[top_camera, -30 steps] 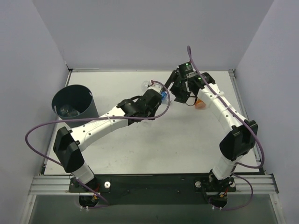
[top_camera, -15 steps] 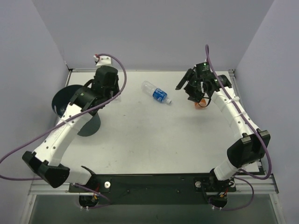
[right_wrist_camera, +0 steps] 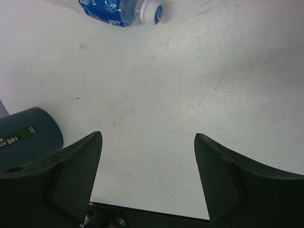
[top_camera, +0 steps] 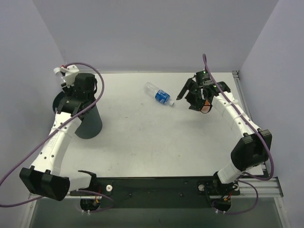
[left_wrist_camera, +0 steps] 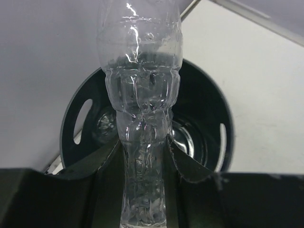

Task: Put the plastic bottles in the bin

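Observation:
My left gripper point(top_camera: 72, 99) is shut on a clear, label-less plastic bottle point(left_wrist_camera: 141, 90) and holds it right above the mouth of the dark bin point(top_camera: 89, 124). In the left wrist view the bin's rim point(left_wrist_camera: 227, 124) rings the bottle, and something clear point(left_wrist_camera: 186, 138) lies inside. A blue-labelled bottle point(top_camera: 159, 95) with a white cap lies on the table at the back middle; it also shows in the right wrist view point(right_wrist_camera: 110, 9). My right gripper point(top_camera: 186, 98) is open and empty just right of it. An orange-filled bottle point(top_camera: 205, 109) peeks out under the right wrist.
The table is walled by pale panels at the back and both sides. The bin point(right_wrist_camera: 23, 137) stands at the table's left edge, near the left wall. A metal rail runs along the right edge point(top_camera: 239, 90).
My left arm has swung from the table's middle to the left, now over the bin with the clear bottle. My right gripper has shifted slightly, staying open near the blue-labelled bottle.

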Action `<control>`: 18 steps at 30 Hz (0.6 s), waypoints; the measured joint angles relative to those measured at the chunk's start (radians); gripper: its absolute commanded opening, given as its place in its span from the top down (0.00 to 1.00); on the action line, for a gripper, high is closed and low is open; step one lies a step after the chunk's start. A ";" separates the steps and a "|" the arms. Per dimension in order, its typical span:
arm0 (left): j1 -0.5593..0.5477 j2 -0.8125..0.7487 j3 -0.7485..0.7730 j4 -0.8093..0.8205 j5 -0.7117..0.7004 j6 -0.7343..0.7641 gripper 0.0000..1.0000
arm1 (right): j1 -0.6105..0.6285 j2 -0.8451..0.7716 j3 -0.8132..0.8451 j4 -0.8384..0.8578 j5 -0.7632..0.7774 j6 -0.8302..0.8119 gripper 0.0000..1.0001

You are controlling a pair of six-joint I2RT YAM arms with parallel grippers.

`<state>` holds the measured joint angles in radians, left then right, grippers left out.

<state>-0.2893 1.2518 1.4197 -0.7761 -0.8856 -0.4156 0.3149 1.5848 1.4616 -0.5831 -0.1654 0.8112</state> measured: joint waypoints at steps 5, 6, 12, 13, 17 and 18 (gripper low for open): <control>0.073 0.009 -0.113 0.047 -0.050 0.006 0.75 | 0.004 0.000 -0.039 0.006 -0.010 -0.004 0.27; 0.078 0.011 -0.121 0.049 -0.052 0.008 0.71 | 0.006 0.000 -0.043 0.009 -0.011 -0.005 0.27; 0.093 0.024 -0.161 0.085 -0.055 0.006 0.39 | 0.008 0.000 -0.048 0.025 -0.020 -0.006 0.27; 0.095 0.024 -0.171 0.085 -0.054 0.006 0.31 | 0.008 -0.001 -0.048 0.027 -0.023 -0.006 0.27; 0.100 0.024 -0.183 0.080 -0.055 0.000 0.19 | 0.012 0.000 -0.048 0.030 -0.027 -0.006 0.27; 0.100 0.023 -0.183 0.080 -0.054 0.001 0.18 | 0.014 0.000 -0.048 0.031 -0.027 -0.006 0.27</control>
<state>-0.1894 1.2747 1.2366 -0.6964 -0.9398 -0.4149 0.3290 1.5845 1.4139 -0.5518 -0.1921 0.8055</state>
